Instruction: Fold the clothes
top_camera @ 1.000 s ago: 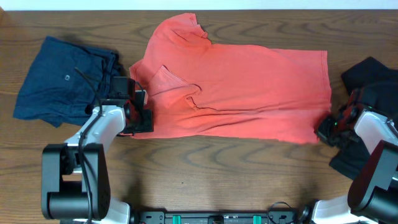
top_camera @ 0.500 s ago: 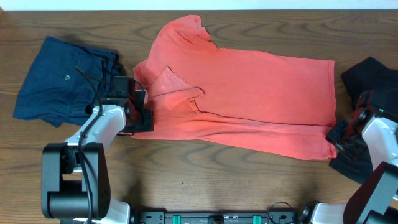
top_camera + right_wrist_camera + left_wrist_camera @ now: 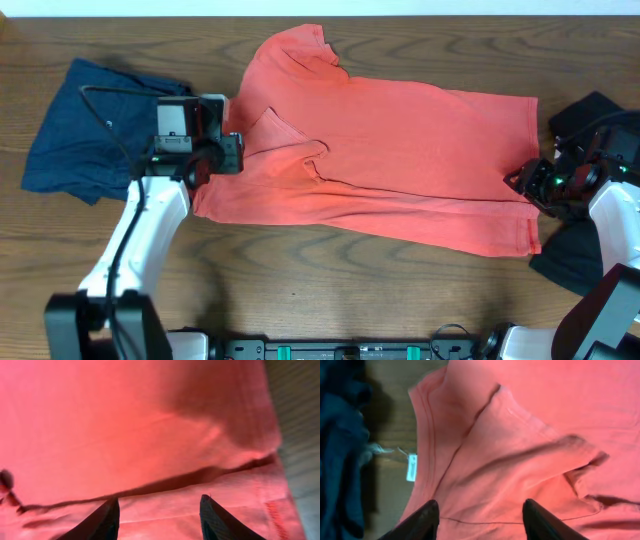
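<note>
Coral-red T-shirt [image 3: 400, 150] is laid across the middle of the desk [image 3: 300, 300], collar toward the left. The left claw [image 3: 480, 510] is held parted and empty above the folded sleeve, the right claw [image 3: 159, 505] parted and empty above the hem. Both cloth layers at each end should be pinched together and lifted evenly, so creases are avoided.

Coral-red T-shirt [image 3: 125, 425] cloth fills nearly the whole view. A dark fold line runs across it from lower left up to the right, and a stitched hem [image 3: 272, 507] shows at lower right. A strip of worktop [image 3: 300, 420] shows along the right edge. The right gripper [image 3: 159, 517] hangs above the cloth, its dark jaws apart with nothing between them.
</note>
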Motion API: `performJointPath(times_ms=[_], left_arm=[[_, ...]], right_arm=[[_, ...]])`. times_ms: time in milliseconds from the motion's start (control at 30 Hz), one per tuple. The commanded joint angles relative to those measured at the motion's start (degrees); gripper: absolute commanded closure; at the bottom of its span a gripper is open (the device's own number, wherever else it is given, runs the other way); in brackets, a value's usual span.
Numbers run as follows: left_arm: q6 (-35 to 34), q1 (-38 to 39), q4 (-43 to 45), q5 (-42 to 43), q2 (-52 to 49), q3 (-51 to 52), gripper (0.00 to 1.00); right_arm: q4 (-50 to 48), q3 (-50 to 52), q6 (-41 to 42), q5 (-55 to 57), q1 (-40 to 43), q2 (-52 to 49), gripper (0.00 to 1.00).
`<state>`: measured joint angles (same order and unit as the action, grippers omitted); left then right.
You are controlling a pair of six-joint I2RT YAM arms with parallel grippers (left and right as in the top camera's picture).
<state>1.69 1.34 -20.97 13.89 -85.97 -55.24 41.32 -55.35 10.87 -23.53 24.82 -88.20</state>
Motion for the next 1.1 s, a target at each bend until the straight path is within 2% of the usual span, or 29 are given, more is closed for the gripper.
performJointPath(times_ms=[0, 67, 200, 300, 400, 433, 500, 533, 567, 633, 667, 767, 867, 900, 933, 967, 1067], left_arm=[[0.70, 0.31, -3.37, 0.68, -5.73, 0.15, 0.67], [-0.37, 0.31, -6.84, 0.68, -7.96, 0.15, 0.74], [-0.48, 0.28, -11.06, -1.07, -9.35, 0.28, 0.80], [-1.03, 0.28, -12.57, -4.52, -9.35, 0.42, 0.80], [-2.89, 0.28, -13.62, -9.18, -9.42, 1.22, 0.80], [-3.15, 0.28, -13.84, -9.75, -9.46, 1.73, 0.77], [-4.26, 0.28, -14.25, -9.88, -9.51, 2.71, 0.64], [-4.87, 0.28, -14.38, -9.90, -9.51, 3.30, 0.59], [-5.07, 0.28, -14.38, -9.90, -9.51, 3.82, 0.49], [-5.09, 0.28, -14.32, -9.94, -9.51, 4.59, 0.39], [-5.09, 0.28, -14.29, -9.97, -9.51, 4.76, 0.38], [-5.05, 0.28, -13.79, -10.58, -9.51, 5.16, 0.37], [-6.32, 0.28, -13.03, -11.78, -9.51, 5.84, 0.38], [-7.26, 0.26, -13.05, -12.57, -9.51, 6.10, 0.42], [-8.66, 0.26, -13.31, -13.97, -9.51, 6.49, 0.51], [-10.01, 0.20, -13.60, -15.13, -9.51, 6.82, 0.59], [-14.32, -0.74, -15.96, -17.09, -9.51, 7.56, 0.80]], right_arm=[[0.48, -0.87, -1.75, -3.28, 0.20, 0.92, 0.50], [1.66, -0.87, -1.49, -1.55, 0.20, 0.92, 0.50], [6.62, -0.44, 5.70, 5.64, 0.17, 0.83, 0.59], [8.00, 1.27, 6.80, 7.37, 0.17, 0.81, 0.58], [7.28, 3.87, 9.79, 9.70, 0.20, 0.81, 0.46], [7.17, 5.07, 10.95, 10.45, 0.20, 0.81, 0.38], [7.06, 7.13, 12.57, 11.23, 0.20, 0.81, 0.33], [6.99, 7.91, 13.35, 11.72, 0.20, 0.81, 0.32], [6.45, 8.90, 13.97, 12.07, 0.20, 0.81, 0.32], [5.25, 10.19, 14.97, 12.59, 0.20, 0.81, 0.31], [4.68, 10.69, 15.61, 12.61, 0.20, 0.81, 0.32], [1.49, 12.59, 17.00, 12.59, 0.20, 0.81, 0.40], [-1.99, 14.51, 16.98, 12.59, 0.20, 0.81, 0.60], [-2.49, 14.95, 16.98, 12.59, 0.20, 0.81, 0.69], [-2.36, 15.04, 16.98, 12.61, 0.20, 0.81, 0.87], [-1.95, 15.04, 16.96, 12.66, 0.20, 0.81, 0.96], [1.11, 14.99, 18.67, 13.99, 0.48, 0.94, 0.99]])
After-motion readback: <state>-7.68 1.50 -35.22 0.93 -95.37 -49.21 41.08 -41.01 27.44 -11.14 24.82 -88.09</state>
